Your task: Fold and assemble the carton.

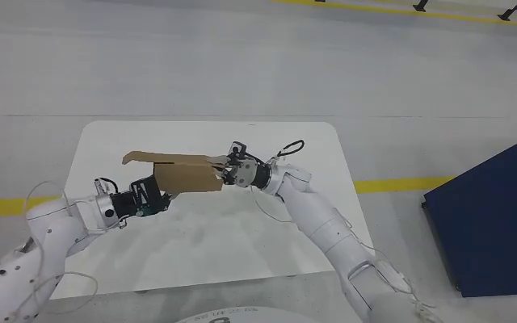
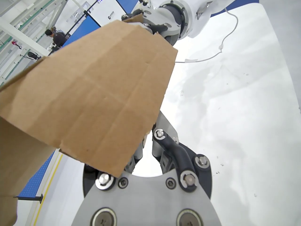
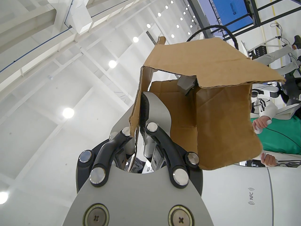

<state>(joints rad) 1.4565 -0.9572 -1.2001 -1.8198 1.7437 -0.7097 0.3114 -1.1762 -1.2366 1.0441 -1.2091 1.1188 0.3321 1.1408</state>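
Top view, carton (image 1: 187,174): was held up over the middle of the white worktop (image 1: 218,242), lying lengthwise left to right, one panel sticking out at its far left.
Top view, left end effector (image 1: 159,199): sat at the carton's near left corner.
Top view, right end effector (image 1: 224,172): met the carton's right end.
Left wrist view, carton (image 2: 94,90): showed a creased brown panel, clear of the worktop (image 2: 235,118).
Left wrist view, left end effector (image 2: 147,139): was narrow, clamped on the carton's edge.
Right wrist view, carton (image 3: 211,118): was partly opened, hollow inside.
Right wrist view, right end effector (image 3: 141,118): was narrow, pinching one carton wall between its fingers (image 3: 156,109).
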